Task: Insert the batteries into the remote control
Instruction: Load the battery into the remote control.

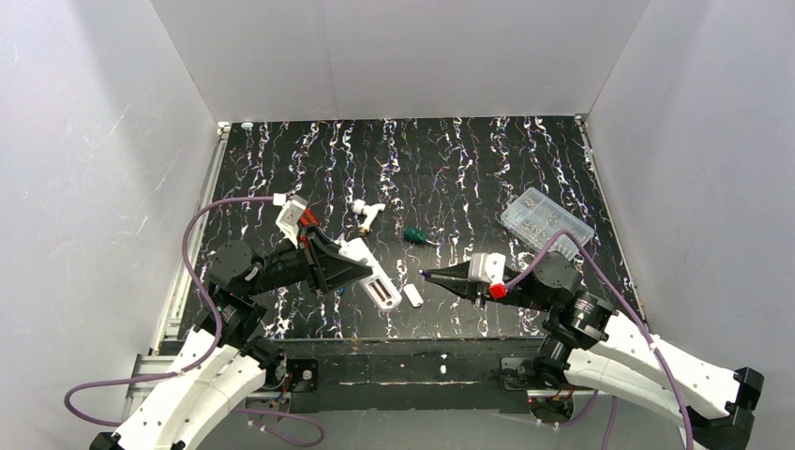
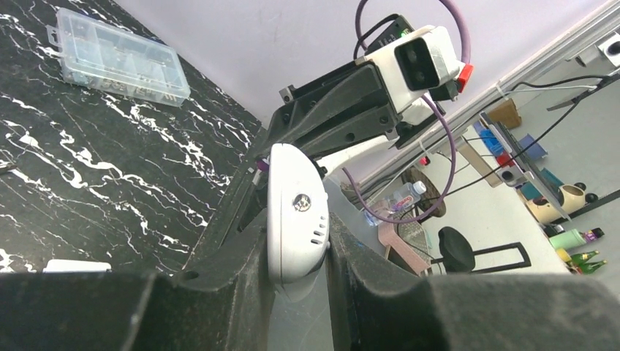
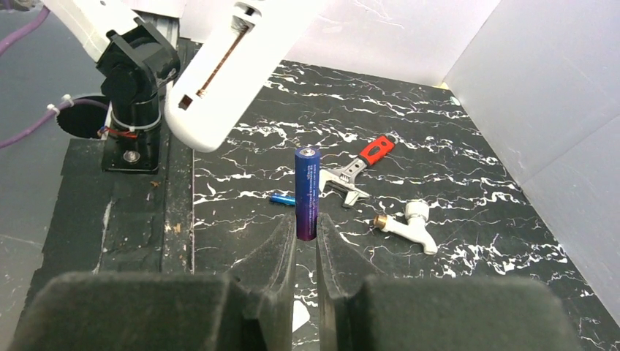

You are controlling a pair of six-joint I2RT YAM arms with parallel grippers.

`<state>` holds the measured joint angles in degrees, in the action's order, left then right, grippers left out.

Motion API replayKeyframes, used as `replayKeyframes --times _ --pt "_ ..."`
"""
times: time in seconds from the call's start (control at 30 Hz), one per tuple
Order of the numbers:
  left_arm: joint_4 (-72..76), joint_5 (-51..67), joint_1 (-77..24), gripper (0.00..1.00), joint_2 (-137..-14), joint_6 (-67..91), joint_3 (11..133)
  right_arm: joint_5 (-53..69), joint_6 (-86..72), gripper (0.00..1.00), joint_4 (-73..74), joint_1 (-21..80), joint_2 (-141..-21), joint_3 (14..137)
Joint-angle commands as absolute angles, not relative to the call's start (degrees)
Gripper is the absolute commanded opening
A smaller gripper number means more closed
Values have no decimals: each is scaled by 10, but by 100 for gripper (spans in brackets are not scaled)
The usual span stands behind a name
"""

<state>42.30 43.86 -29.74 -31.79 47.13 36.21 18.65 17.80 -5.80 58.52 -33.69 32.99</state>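
Note:
The remote control (image 1: 377,287) is a slim white bar, and my left gripper (image 1: 361,272) is shut on it, holding it tilted above the table with the recess (image 3: 219,62) facing up. From the left wrist, its rounded end (image 2: 296,212) sits clamped between the dark fingers (image 2: 237,256). My right gripper (image 3: 307,228) is shut on a blue-purple battery (image 3: 307,190) that stands upright from its fingertips, a short way right of the remote in the top view (image 1: 424,275). A second battery (image 3: 281,198) lies on the table below the remote.
A small white cover piece (image 1: 413,296) lies between the two grippers. A white tap fitting (image 1: 367,216), a green-handled screwdriver (image 1: 412,235) and a red-handled wrench (image 3: 358,170) lie mid-table. A clear plastic box (image 1: 546,221) sits at the right. White walls enclose the table.

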Motion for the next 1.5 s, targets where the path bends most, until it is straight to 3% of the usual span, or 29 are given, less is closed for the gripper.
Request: replayKeyframes --times 0.0,0.23,0.4,0.73,0.97,1.47 --pt "471 471 -295 0 -308 468 391 162 160 1 -106 586 -331 331" --pt "254 326 -294 0 -284 409 401 56 51 1 -136 586 -350 346" --pt "127 222 -294 0 -295 395 419 8 -41 1 -33 587 -416 443" --pt "82 142 -294 0 -323 468 407 -34 -176 1 199 614 -618 643" --pt "94 77 -295 0 -303 518 375 -20 -199 1 207 675 -696 681" --pt "106 71 -294 0 -297 608 356 -30 -207 1 196 698 -779 727"
